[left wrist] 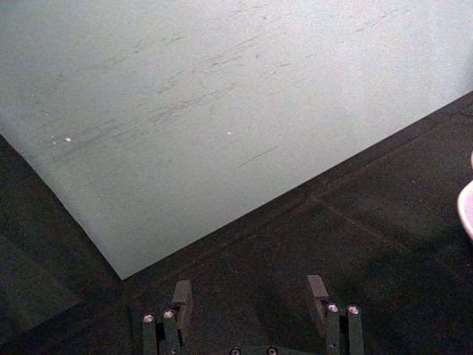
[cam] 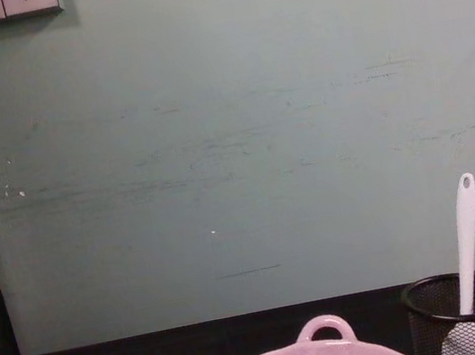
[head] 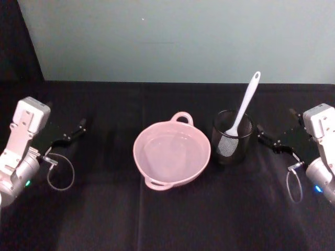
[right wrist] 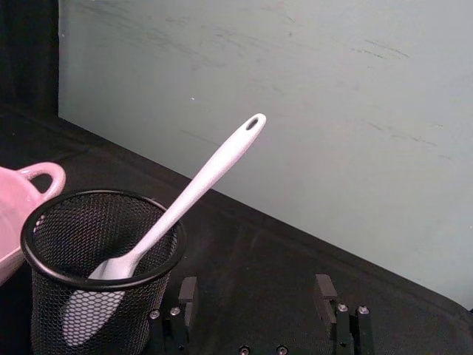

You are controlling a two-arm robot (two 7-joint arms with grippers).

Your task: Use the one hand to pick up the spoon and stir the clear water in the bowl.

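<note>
The spoon (head: 244, 104) is stood head-down in the black mesh cup (head: 232, 149), just right of the bowl (head: 138, 154). Nearby, the right gripper (right wrist: 256, 296) is held wide open and empty. The handle's probably best pinched high up, then lifted straight out. The left gripper (left wrist: 250, 292) is parked at the left, also spread and empty.

You look at staged test bench, lab-like. Tabletop sits under black cloth (head: 167, 219), edge to edge. At 12 o'clock, bare pale green wall (cam: 232, 142), scuffed and scratched. Row of wall sockets (cam: 4, 7) at 10 o'clock, high up. Few props: pink bowl (head: 144, 144) in middle, mesh cup (head: 243, 144) at its 3 o'clock.
</note>
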